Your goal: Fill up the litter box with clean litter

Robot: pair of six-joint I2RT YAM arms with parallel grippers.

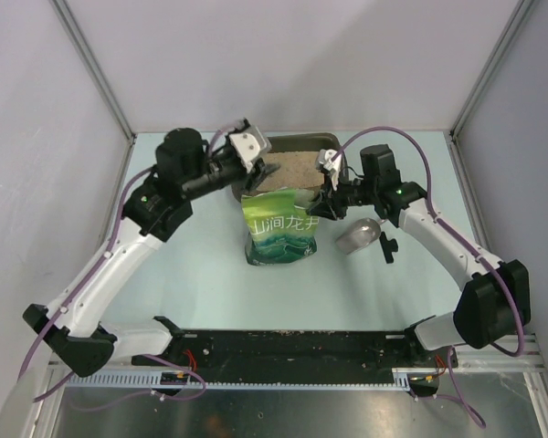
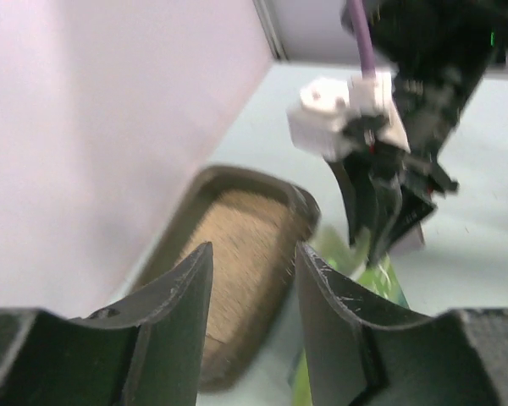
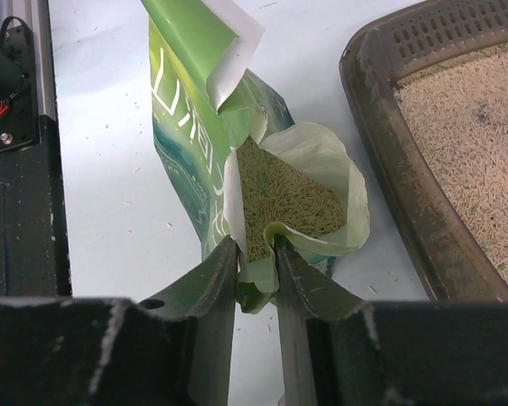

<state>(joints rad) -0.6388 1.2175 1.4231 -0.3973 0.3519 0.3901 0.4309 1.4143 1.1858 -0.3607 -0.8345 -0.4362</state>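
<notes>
The litter box lies at the back middle of the table, holding a layer of beige clean litter. In front of it lies a green bag, mouth open toward the box, with litter showing inside. My right gripper is shut on the folded edge of the bag's mouth, beside the box rim. My left gripper hangs open over the box's near left part, with nothing between its fingers. In the top view it is close to the bag's top left corner.
A silver metal scoop lies on the table to the right of the bag, under the right arm. Loose grains dot the table around the bag. Grey walls close in the back and both sides.
</notes>
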